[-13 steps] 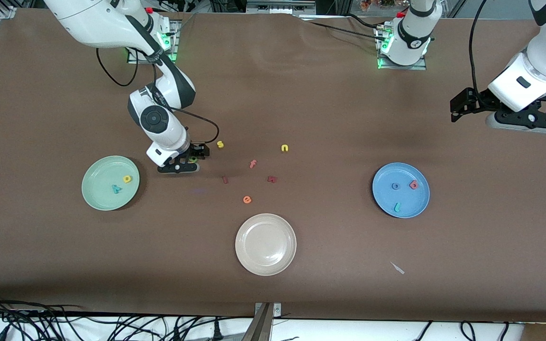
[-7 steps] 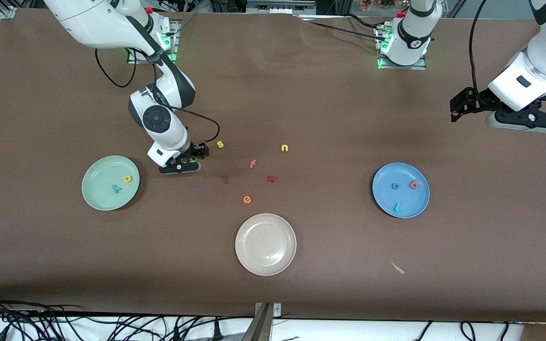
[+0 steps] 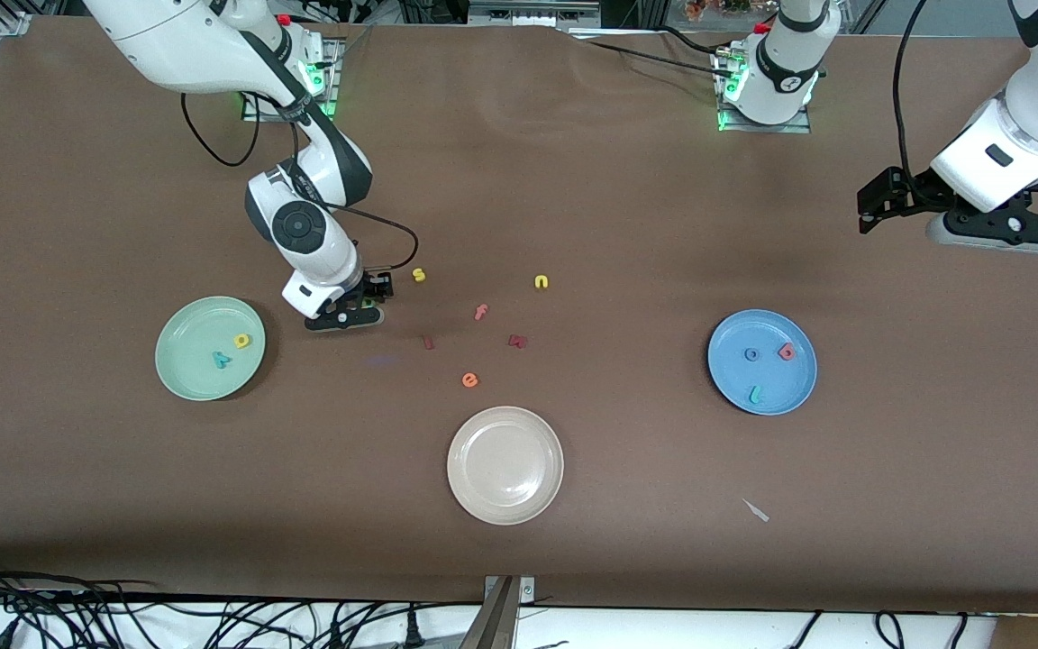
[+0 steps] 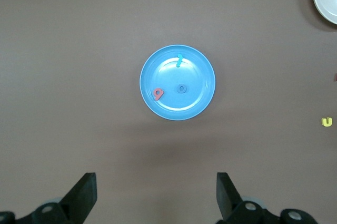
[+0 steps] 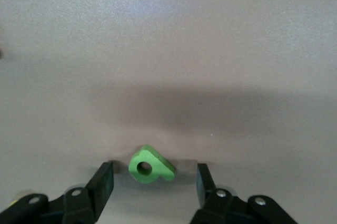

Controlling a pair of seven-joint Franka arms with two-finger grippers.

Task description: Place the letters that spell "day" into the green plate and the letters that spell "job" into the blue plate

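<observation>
One letter left to go: my right gripper (image 5: 152,181) is down at the table just beside the green plate (image 3: 178,332), toward the middle of the table, jaws apart w/ the green "a" (image 5: 150,166) lying flat between them, neither finger touching it in the right wrist view. The yellow "d" (image 3: 241,341) and teal "y" (image 3: 223,360) sit inside the green plate. The blue plate (image 4: 152,66), toward the left arm's end, holds the teal "j" (image 4: 179,60), blue "o" (image 4: 181,88) and pinkish-red "b" (image 4: 157,94), so "job" looks done. Left gripper (image 4: 156,197) waits high over bare table near that plate, fingers wide apart, nothing in them.

Risks as I read them: the "a" is small, thin and sits skewed between the jaws, so a close could catch only its slanted edge and squirt it out sideways or flip it. It lies far out near the fingertips, so the tips may shut on air. Lifting too soon, I'd prob. carry nothing to the plate. The yellow "s" (image 3: 419,275) sits near, a sloppy regrasp could knock it
</observation>
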